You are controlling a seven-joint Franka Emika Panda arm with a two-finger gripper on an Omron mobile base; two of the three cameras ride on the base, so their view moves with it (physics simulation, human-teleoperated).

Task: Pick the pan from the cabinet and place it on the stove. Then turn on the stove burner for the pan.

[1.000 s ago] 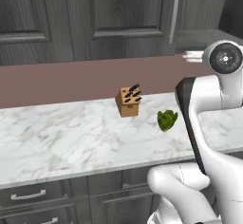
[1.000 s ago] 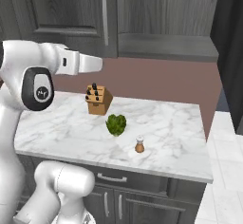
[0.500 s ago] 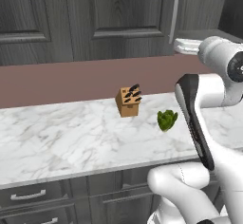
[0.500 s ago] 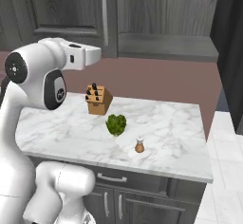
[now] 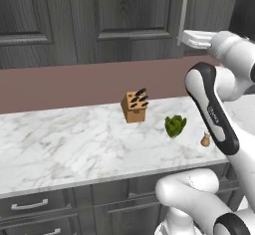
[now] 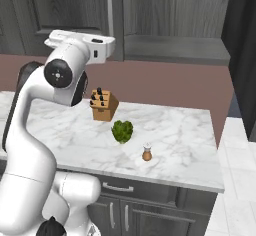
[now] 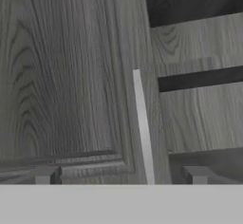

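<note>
Dark wood-grain wall cabinets line the back wall above a dull red-brown backsplash and a white marble counter [image 5: 74, 144]. On the counter, clustered near its middle-right in the left base view: a wooden knife block [image 5: 135, 107] with dark handles sticking up, a green leafy vegetable [image 5: 175, 125] just at its 4 o'clock, and a small brown shaker [image 5: 205, 139] further toward 4 o'clock, partly cut off by the arm's forearm. Same three show in the right base view, well apart from the counter's right end.

Cabinet [image 6: 65, 5] doors are shut, so the pan cannot be seen; nothing of its inside is visible. Long silver bar handle [image 5: 183, 14] runs vertically along the door edge; its upper end shows just below the frame top in the right base view.

Gripper [image 7: 121, 175] is raised to cabinet height, pointed at the door. Hand view: two finger tips [image 7: 45, 174] rise at the bottom, spread wide apart and holding nothing, with the silver bar standing between them, nearer the right one. Whether the tips touch the door is hard to judge; they look just short of it. At 1 to 3 o'clock in that view, lighter panels with dark gaps — open shelving or a neighbouring unit, too blurred to say which.

Left base view: only the white rear of the hand shows near the handle's lower end; the fingers themselves are hidden. Drawer fronts with short handles sit below the counter.
</note>
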